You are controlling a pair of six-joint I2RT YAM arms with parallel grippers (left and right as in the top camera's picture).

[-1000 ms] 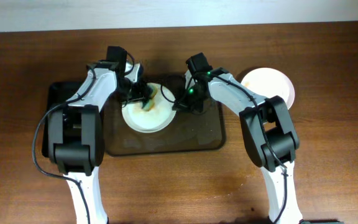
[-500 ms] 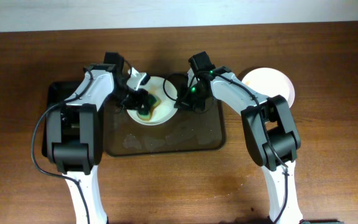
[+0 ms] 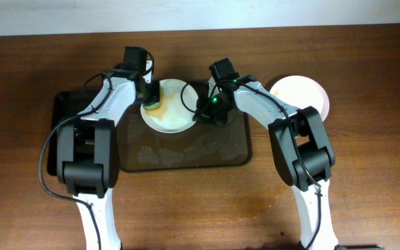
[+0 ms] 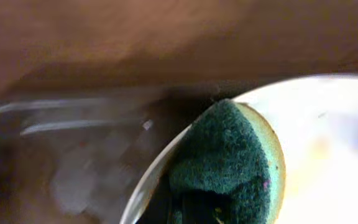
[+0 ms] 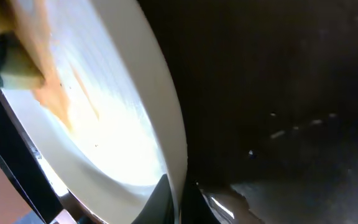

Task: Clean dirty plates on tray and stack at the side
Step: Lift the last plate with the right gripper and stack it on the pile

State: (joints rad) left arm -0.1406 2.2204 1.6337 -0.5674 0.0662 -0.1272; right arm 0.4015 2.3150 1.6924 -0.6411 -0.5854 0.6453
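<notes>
A white plate (image 3: 171, 107) with an orange smear lies over the far part of the dark brown tray (image 3: 186, 156). My right gripper (image 3: 200, 111) is shut on the plate's right rim; the rim (image 5: 166, 124) runs between its jaws in the right wrist view. My left gripper (image 3: 151, 96) is shut on a green and yellow sponge (image 4: 232, 158) pressed on the plate's left rim (image 4: 166, 162). A second white plate (image 3: 299, 96) sits on the table to the right of the tray. The third plate is out of view.
A smaller black tray (image 3: 64, 132) lies left of the brown tray, partly under my left arm. Wet streaks show on the brown tray's floor (image 3: 158, 154). The table's far edge (image 3: 200, 29) runs close behind both grippers.
The sponge and my left gripper moved from the plate's middle up to its far left rim. The plate shifted slightly away from me. My right gripper kept its hold on the rim.
</notes>
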